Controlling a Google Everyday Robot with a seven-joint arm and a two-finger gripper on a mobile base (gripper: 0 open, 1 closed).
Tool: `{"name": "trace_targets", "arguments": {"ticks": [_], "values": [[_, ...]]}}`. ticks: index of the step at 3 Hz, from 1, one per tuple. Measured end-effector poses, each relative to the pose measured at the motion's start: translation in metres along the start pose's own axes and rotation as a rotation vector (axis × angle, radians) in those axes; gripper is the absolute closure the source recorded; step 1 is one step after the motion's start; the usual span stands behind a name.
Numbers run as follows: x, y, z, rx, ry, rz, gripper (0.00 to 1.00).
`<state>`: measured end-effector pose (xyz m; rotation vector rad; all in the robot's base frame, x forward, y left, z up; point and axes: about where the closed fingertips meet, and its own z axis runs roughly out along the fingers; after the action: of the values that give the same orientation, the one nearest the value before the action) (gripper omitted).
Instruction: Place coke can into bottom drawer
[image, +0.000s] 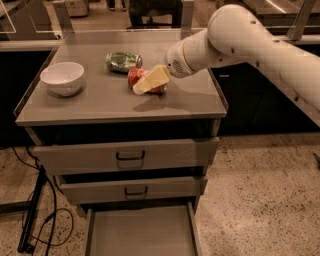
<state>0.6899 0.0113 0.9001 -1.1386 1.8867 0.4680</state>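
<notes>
The coke can (134, 77) lies on its side on the grey cabinet top (100, 102), right of centre, mostly covered by my gripper. My gripper (145, 84), with cream-coloured fingers, reaches in from the right on a white arm and sits over the can, at or just above it. The bottom drawer (140, 232) is pulled out at the foot of the cabinet, a flat grey tray with nothing in it.
A white bowl (63, 78) stands at the left of the top. A green-silver can (123, 61) lies just behind the coke can. Two handled drawers (130, 156) above the bottom one are closed. Black cables (35, 220) lie on the floor at left.
</notes>
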Motion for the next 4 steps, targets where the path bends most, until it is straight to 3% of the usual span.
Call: {"name": "trace_targets", "arguments": {"ticks": [2,4], "values": [[0.027,0.003,0.059,-0.018,0.047,0.002,0.0],[0.027,0.003,0.06,-0.019,0.047,0.002,0.42]]}}
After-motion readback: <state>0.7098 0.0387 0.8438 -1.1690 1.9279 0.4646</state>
